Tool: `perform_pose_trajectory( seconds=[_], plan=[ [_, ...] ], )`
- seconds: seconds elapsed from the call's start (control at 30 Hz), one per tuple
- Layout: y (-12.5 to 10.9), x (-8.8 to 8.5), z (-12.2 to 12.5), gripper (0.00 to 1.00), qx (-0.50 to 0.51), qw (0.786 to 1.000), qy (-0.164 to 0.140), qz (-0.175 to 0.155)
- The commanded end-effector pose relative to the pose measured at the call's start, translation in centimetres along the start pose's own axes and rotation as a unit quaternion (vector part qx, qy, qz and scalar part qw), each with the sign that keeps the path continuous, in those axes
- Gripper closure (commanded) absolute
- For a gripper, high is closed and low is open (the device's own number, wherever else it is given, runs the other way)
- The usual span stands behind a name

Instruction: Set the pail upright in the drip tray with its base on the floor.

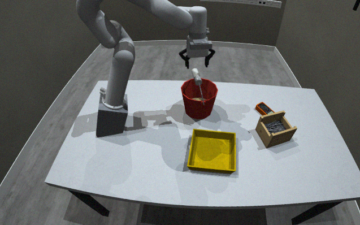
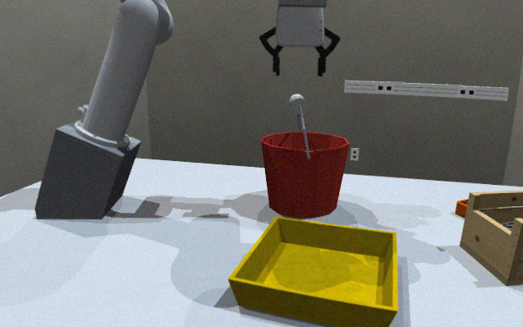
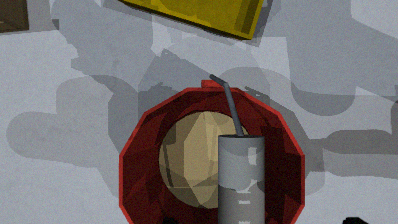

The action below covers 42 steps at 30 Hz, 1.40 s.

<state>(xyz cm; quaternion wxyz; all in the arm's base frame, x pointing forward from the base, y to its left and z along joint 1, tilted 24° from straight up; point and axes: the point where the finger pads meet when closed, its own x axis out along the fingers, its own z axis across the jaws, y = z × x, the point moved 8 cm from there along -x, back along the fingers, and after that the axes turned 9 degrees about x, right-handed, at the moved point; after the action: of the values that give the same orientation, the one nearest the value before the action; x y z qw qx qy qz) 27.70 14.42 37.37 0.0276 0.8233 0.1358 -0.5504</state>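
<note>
A red pail (image 1: 199, 98) stands upright on the white table, behind the yellow drip tray (image 1: 212, 150). Its wire bail stands up, with a grey cylindrical grip (image 1: 196, 76) at the top. My gripper (image 1: 196, 63) hangs open and empty straight above that grip, a short way clear of it. In the exterior view the gripper (image 2: 299, 66) is above the grip (image 2: 297, 99), the pail (image 2: 305, 173) behind the tray (image 2: 320, 269). The wrist view looks down into the pail (image 3: 210, 160) with the grip (image 3: 241, 177) in front and a corner of the tray (image 3: 200, 15) at the top.
A wooden crate of nails (image 1: 276, 128) stands at the right of the table, with a small orange device (image 1: 264, 108) behind it. The arm's dark base block (image 1: 111, 117) stands at the left.
</note>
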Motion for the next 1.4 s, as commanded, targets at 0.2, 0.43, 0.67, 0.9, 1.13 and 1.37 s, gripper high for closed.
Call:
perform_pose_trajectory(
  seconds=[0.2, 0.43, 0.67, 0.9, 1.13, 1.37],
  plan=[
    [-0.1, 1.7, -0.1, 0.0, 0.0, 1.0, 0.002, -0.001],
    [-0.1, 3.4, -0.1, 0.0, 0.0, 1.0, 0.002, -0.001],
    [-0.1, 4.6, -0.1, 0.0, 0.0, 1.0, 0.002, -0.001],
    [-0.1, 5.9, -0.1, 0.0, 0.0, 1.0, 0.002, -0.001],
    [-0.1, 6.5, -0.1, 0.0, 0.0, 1.0, 0.002, -0.001],
    [-0.1, 6.8, -0.1, 0.0, 0.0, 1.0, 0.002, -0.001]
  ],
)
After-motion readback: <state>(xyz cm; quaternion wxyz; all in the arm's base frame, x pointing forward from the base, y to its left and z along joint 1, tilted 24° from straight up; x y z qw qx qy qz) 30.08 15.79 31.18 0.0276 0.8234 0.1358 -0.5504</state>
